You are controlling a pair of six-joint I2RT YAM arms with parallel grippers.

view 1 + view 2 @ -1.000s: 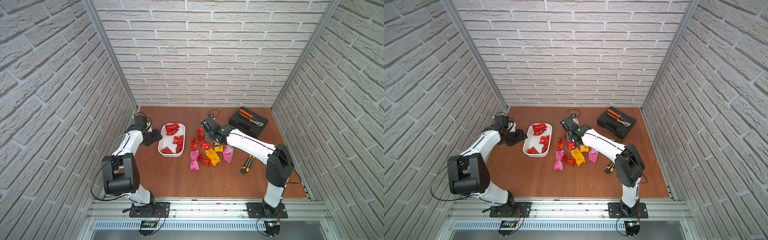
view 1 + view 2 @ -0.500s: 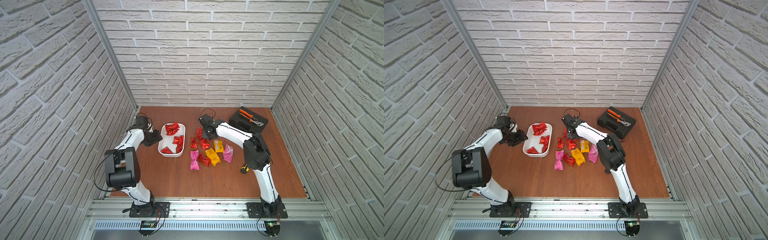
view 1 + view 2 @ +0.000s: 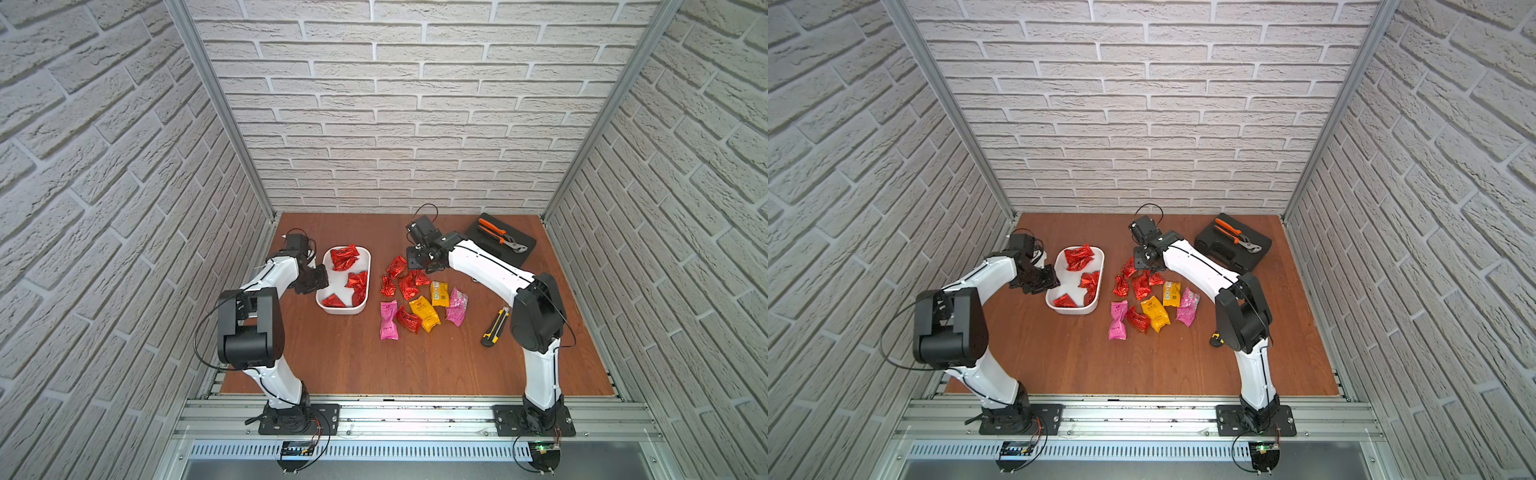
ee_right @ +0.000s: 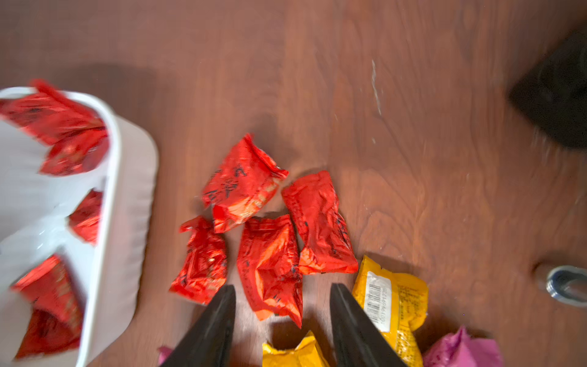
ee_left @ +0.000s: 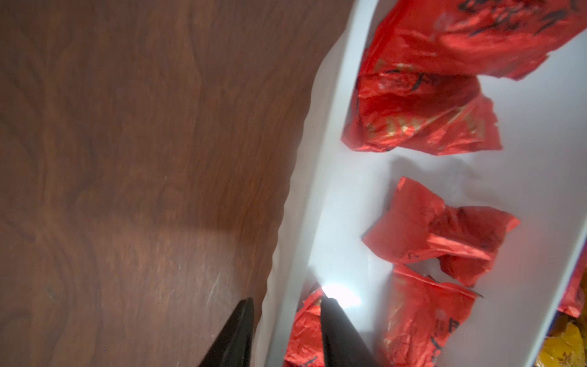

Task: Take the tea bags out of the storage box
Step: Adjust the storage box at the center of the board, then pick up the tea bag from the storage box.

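Bench (image 5: 127, 159): red-brown wood grain, smooth, low sheen; I pick out a few fine pale scratches.
Storage box (image 5: 330, 197): white plastic, smooth walls, glossy enough to throw a glare spot.
Tea bags (image 4: 270, 263): crinkled red foil, shiny. Yellow sachet (image 4: 403, 305): same creased glossy film, with a flat white barcode label (image 4: 376, 295) that looks like paper. Pink sachet (image 3: 388, 320): glossy too.
Right pincer (image 4: 282, 286): fingers (image 4: 212, 327) smooth matt black. Left pincer (image 5: 287, 302): same finish.
Tool case (image 3: 498, 257): black, matt, plastic to my eye.
Pliers (image 3: 496, 235): orange coated grips, bare grey metal jaws.
Walls (image 3: 374, 124): white brick relief, rough, matt.
Front rail (image 3: 415, 415): bare silvery metal.
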